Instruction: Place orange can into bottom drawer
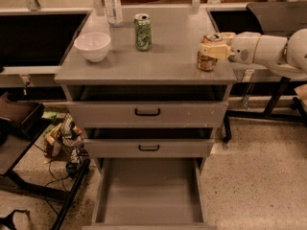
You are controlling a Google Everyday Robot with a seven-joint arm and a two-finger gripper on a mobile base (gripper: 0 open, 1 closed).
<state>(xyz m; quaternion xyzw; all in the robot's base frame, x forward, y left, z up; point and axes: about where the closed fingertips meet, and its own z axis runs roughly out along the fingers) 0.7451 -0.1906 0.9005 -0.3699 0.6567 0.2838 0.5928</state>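
- The orange can (206,61) stands upright on the grey cabinet top (163,63), near its front right corner, so it is within reach of the arm coming in from the right.
- The gripper (212,43) sits at the can's upper half. 1 pale finger lies across its front and the other behind its silver top, and the 2 are still closing on it in a pinch.
- Holding it high on the body probably leaves the base free, so the can could be set down upright later.
- The can's base looks to be touching the top, so I judge the step in hand to be securing the grasp, with the lift not yet made.
- The bottom drawer (148,195) is pulled far out below, its long tray open from above and nothing showing in it, ready to receive the can.
- The 2 upper drawers, top (192,114) and middle (192,148), are pulled out only slightly, so they overhang little of the tray.
- The green can (142,31), white bowl (93,46) and clear bottle (112,4) stand well apart from the grasp, towards the back left.
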